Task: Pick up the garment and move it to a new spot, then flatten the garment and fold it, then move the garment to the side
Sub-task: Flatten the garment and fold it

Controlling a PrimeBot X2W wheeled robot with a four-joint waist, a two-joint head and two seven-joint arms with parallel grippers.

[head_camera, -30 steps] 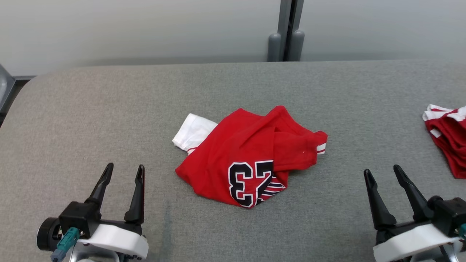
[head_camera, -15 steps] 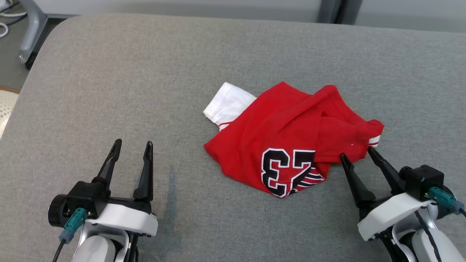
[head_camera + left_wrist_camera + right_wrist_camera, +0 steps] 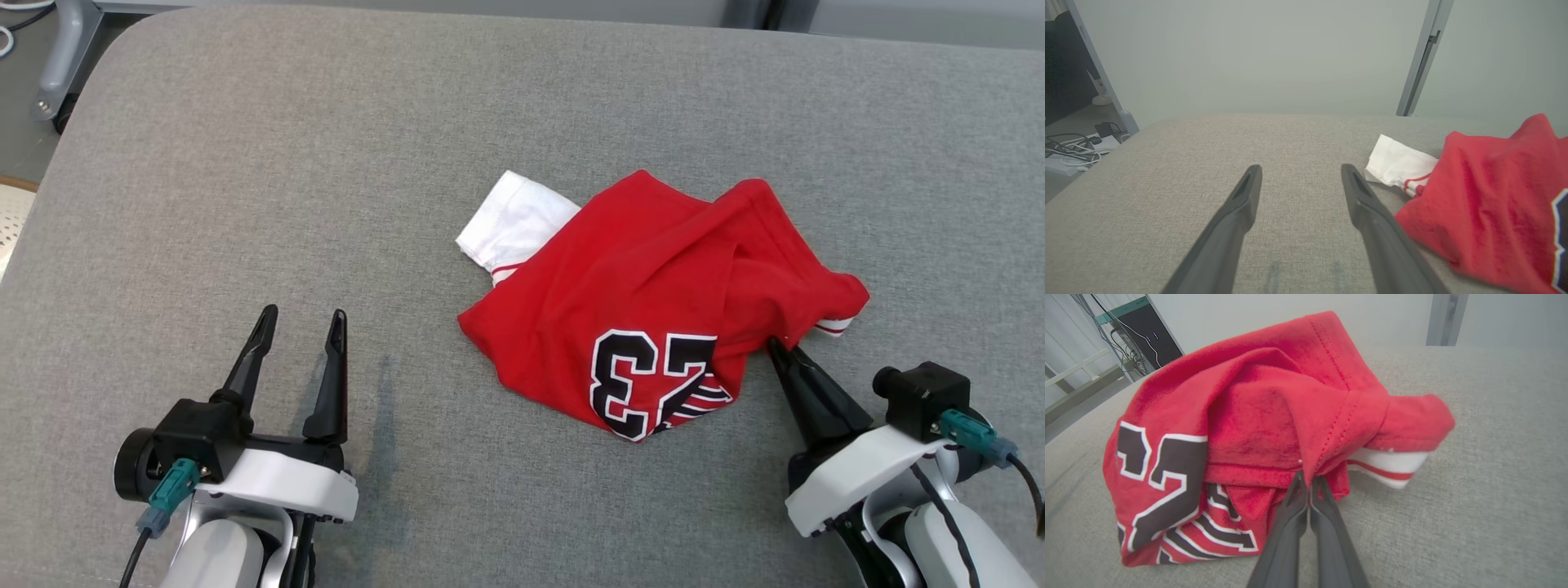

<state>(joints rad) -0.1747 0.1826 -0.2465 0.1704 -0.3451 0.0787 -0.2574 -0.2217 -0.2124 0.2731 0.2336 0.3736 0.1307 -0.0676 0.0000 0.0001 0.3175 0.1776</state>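
Right tool (image 3: 778, 349), lower right of the head frame, is pinched fully closed on a fold of the red garment (image 3: 653, 278) at its lower-right edge, just by the striped cuff (image 3: 833, 327). Left tool (image 3: 303, 313) sits lower left with its 2 fingers (image 3: 333, 367) spread wide, holding nothing, well apart from the cloth. The garment's crumpled mid-frame on the grey desk (image 3: 245, 163), big 23 showing near its bottom edge and a white sleeve (image 3: 516, 222) poking out at its upper left.
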